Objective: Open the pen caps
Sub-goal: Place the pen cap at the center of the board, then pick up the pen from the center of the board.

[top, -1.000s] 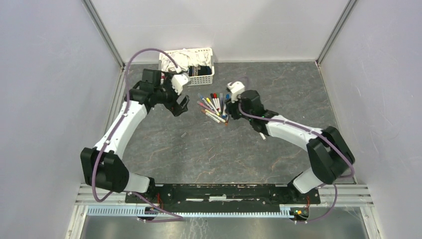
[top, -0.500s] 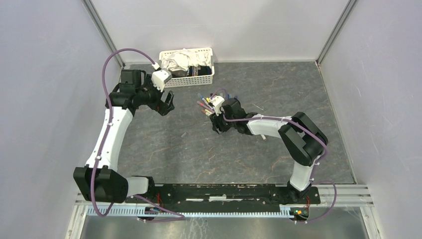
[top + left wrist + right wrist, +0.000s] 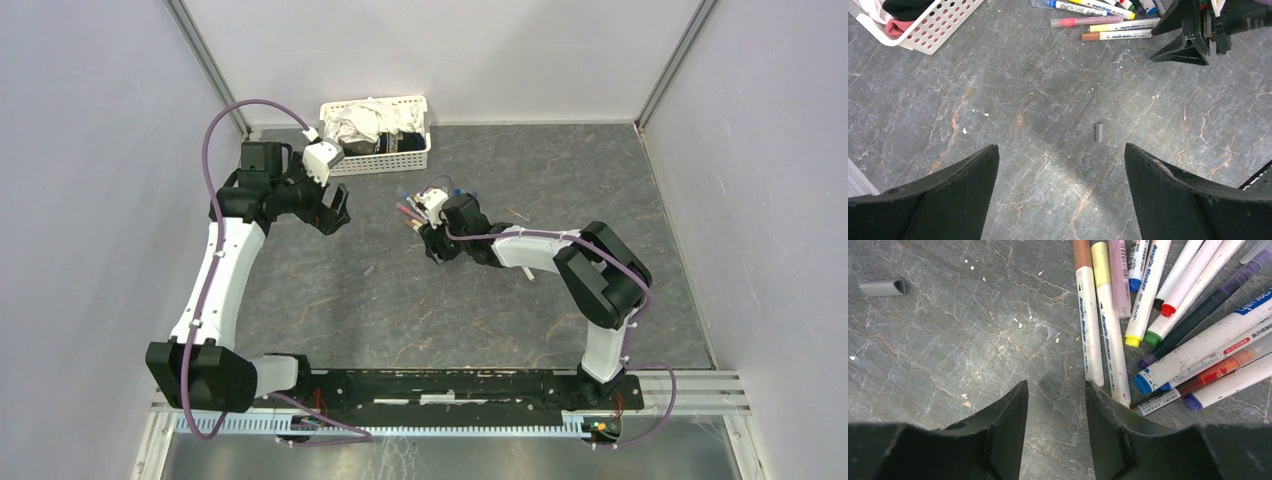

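Above table (image 3: pixel 998 100): left gripper (image 3: pixel 1060 150) spread wide, pointing down | right gripper (image 3: pixel 1055 387) half-parted, empty, beside pens (image 3: pixel 1108 340)

capped pens (image 3: pixel 1111 340) lie heaped; a grey cap (image 3: pixel 883 287) lies apart.

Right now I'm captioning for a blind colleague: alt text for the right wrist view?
Black two-finger right gripper hangs open over a grey marbled table, beside a fan of white-barrelled markers with coloured caps. A short grey plastic tube lies upper left.
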### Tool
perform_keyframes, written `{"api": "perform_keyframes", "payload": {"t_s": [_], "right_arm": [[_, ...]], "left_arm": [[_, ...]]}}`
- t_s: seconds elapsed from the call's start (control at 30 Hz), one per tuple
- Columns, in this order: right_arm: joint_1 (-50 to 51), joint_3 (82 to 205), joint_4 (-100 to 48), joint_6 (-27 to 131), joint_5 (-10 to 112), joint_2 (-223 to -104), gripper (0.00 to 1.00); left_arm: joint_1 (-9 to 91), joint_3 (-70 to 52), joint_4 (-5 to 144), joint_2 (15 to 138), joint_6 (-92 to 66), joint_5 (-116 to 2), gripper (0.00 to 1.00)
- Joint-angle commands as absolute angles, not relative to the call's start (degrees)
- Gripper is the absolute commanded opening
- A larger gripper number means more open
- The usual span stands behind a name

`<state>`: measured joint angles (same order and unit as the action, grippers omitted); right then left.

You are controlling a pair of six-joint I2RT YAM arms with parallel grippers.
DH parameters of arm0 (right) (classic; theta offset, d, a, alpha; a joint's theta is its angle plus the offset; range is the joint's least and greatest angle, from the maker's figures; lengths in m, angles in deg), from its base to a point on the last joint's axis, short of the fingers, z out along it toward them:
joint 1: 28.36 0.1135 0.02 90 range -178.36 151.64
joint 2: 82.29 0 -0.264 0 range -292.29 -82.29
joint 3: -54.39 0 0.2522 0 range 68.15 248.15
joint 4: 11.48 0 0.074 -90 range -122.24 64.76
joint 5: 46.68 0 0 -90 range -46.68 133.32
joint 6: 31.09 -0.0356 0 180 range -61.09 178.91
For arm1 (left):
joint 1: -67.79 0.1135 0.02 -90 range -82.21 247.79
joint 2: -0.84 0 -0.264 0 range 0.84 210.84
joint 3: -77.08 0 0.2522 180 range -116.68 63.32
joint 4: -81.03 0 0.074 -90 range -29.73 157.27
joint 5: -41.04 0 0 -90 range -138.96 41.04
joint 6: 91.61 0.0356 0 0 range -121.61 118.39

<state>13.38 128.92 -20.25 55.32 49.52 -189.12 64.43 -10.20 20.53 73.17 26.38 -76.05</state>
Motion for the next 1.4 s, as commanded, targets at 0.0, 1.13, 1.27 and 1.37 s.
{"api": "perform_keyframes", "payload": {"t_s": [0.0, 1.13, 1.27, 1.37], "right_arm": [[13.2, 131.6, -20.2, 56.2, 48.6, -189.0, 0.50], [13.1, 135.2, -19.8, 57.0, 50.3, -190.8, 0.39], [12.5, 136.5, -21.0, 57.6, 50.4, -191.0, 0.39], [12.1, 136.6, -20.8, 57.4, 51.1, -191.7, 0.39]], "left_arm": [[64.5, -10.6, 20.0, 71.3, 24.3, -78.0, 1.00], [64.5, -9.0, 18.9, 71.5, 24.9, -80.3, 1.00], [64.5, -9.0, 18.8, 71.6, 24.6, -80.9, 1.00], [64.5, -9.1, 18.8, 71.4, 24.5, -81.0, 1.00]]}}
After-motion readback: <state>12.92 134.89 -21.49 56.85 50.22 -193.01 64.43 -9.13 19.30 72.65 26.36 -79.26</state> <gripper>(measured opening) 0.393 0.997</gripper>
